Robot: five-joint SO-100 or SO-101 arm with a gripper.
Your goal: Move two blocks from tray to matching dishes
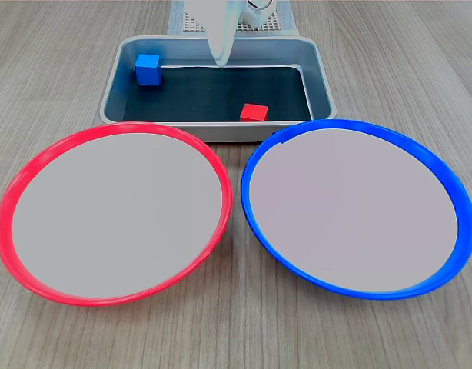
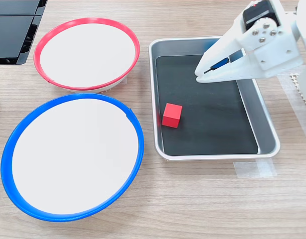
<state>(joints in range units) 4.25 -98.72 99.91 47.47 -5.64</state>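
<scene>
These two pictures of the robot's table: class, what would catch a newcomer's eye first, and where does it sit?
The two big round dishes dominate: the red-rimmed dish and the blue-rimmed dish lie side by side on the wooden table, both empty. Behind them in the first exterior view, the grey tray holds a blue block and a red block, with the white gripper poised above it.

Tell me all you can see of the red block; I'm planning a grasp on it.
The red block is a small, solid bright-red cube with sharp edges and a matte, plastic-looking surface. It sits flat on the tray's dark floor, close to the wall nearest the dishes. In the second exterior view it is turned slightly askew to the tray walls. Nothing else touches it; the gripper is apart from it.
</scene>
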